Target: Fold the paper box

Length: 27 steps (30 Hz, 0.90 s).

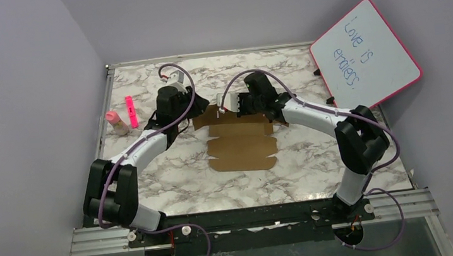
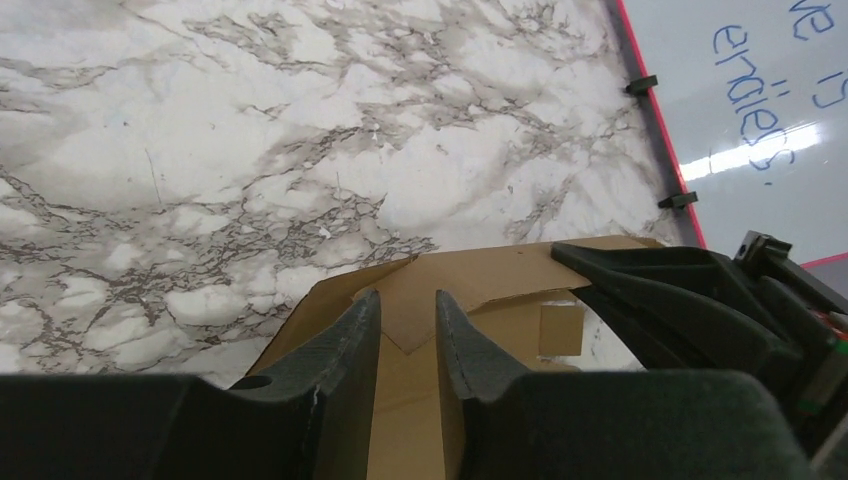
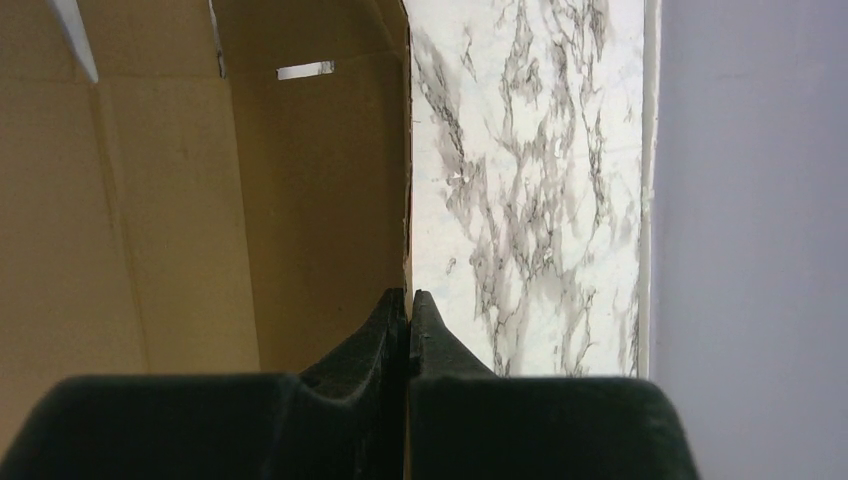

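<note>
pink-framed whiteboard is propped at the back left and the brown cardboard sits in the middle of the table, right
Not quite. The whiteboard leans at the back right, not the back left; the top external view shows it. The paper box does sit in the middle of the table.

The paper box [image 1: 238, 142] is plain brown cardboard, matt and unprinted, with a faintly fibrous face and raw cut edges. The table [image 1: 317, 169] has a white-and-grey marble-look top, smooth with a soft sheen. The left claw [image 2: 407, 300] and the right claw [image 3: 408, 295] look like black plastic, matt and slightly grainy. The arms' long links wear smooth white shells [image 1: 143, 146] with a mild gloss. The whiteboard [image 1: 365, 53] has a glossy face that catches glare, edged in a pink frame. The rail [image 1: 96, 242] at the table's near edge looks like bare silvery metal.
</note>
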### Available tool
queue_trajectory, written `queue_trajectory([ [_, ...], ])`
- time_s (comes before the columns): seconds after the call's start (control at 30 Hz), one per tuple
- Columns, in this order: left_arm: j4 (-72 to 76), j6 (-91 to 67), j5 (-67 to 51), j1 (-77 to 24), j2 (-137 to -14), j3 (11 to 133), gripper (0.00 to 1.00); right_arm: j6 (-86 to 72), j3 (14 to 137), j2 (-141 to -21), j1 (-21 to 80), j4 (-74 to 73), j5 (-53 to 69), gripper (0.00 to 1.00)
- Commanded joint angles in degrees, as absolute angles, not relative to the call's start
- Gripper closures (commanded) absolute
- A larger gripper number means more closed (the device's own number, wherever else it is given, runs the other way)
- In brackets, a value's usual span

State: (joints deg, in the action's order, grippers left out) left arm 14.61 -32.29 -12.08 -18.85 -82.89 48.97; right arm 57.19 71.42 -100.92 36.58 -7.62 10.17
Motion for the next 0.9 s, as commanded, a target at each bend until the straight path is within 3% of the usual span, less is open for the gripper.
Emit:
queue_trajectory([
  [0.0, 18.01, -31.22, -11.36, -20.09, -85.96, 48.76, 0.74, 59.33, 69.67, -100.69, 37.61, -1.98, 6.44, 0.95],
  [0.47, 19.74, -32.62, -11.11, -23.55, -88.19, 46.21, 0.81, 61.55, 65.27, -99.23, 39.33, 9.45, 3.25, 0.95],
  [0.87, 21.75, -34.41, -0.44, -23.60, -81.22, 37.00, 0.65, 65.26, 60.39, -97.16, 41.63, 14.00, 1.22, 0.95],
])
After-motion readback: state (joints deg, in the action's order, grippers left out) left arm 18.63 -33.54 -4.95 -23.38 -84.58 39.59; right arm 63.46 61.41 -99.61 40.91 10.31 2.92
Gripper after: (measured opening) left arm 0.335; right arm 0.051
